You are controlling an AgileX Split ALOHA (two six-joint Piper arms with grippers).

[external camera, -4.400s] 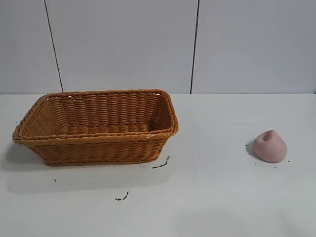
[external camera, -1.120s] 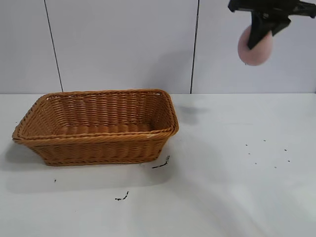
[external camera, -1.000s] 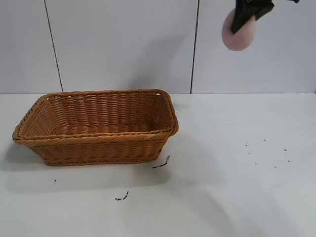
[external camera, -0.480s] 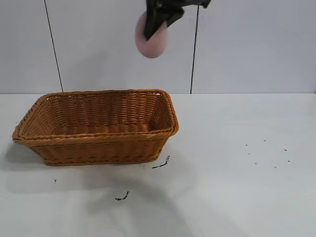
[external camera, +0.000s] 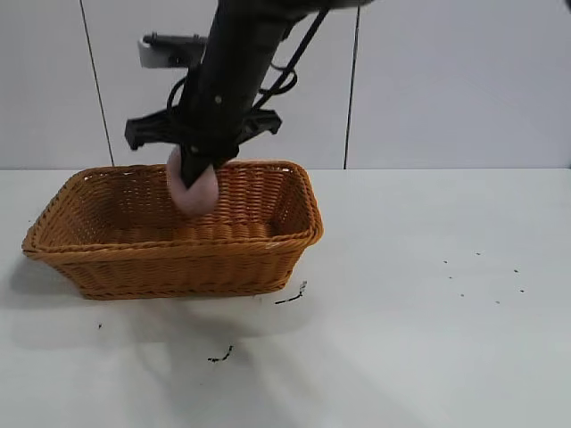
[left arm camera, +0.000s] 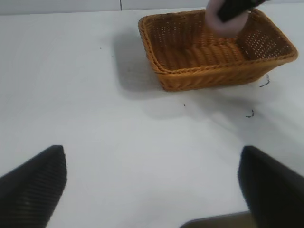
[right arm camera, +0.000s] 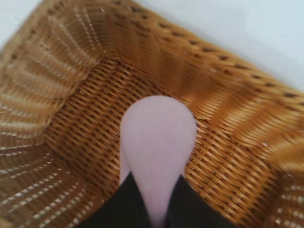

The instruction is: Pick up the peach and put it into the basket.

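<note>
Pink, one peach [external camera: 193, 190] sits pinched in the right gripper [external camera: 195, 169] over one basket [external camera: 178, 259]; only the left wrist view shows the left gripper [left arm camera: 152, 190] spread.

No text, label, brand, number or sign can be read in any of the three views. The small dark marks on the white table [external camera: 428, 357], at the lower middle of the exterior view, are scuffs, not letters.

You have a white table [external camera: 428, 357] with small black marks [external camera: 290, 296] at six o'clock; a grey panelled wall [external camera: 446, 80] at twelve.
</note>
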